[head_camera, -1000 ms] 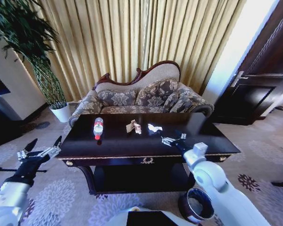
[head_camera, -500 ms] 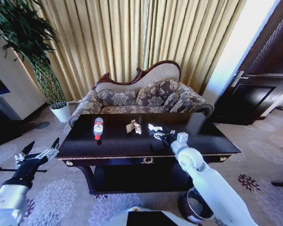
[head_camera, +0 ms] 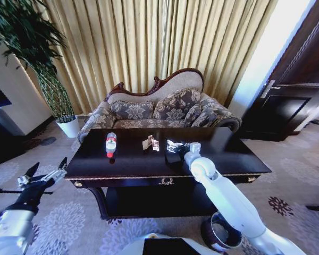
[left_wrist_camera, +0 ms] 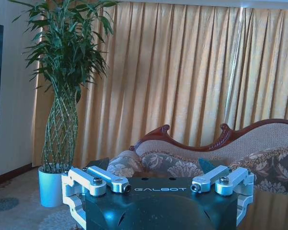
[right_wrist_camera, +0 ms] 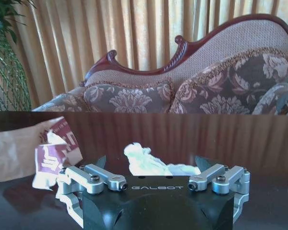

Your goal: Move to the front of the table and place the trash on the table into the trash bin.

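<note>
Head view: right gripper (head_camera: 174,144), fingers apart, reaches over the tabletop (head_camera: 133,162) to straddle the paper scrap (right_wrist_camera: 144,160) at its twelve o'clock; left gripper (head_camera: 42,175), fingers apart, waits beside the table.

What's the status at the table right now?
Right gripper open at crumpled paper. Left gripper open, off the table's left end. Bottle, carton untouched. Nothing blocking.

White, rounded arm shells; each claw — dark block lettered GALBOT (right_wrist_camera: 154,187) — carries silver links with screws.
</note>
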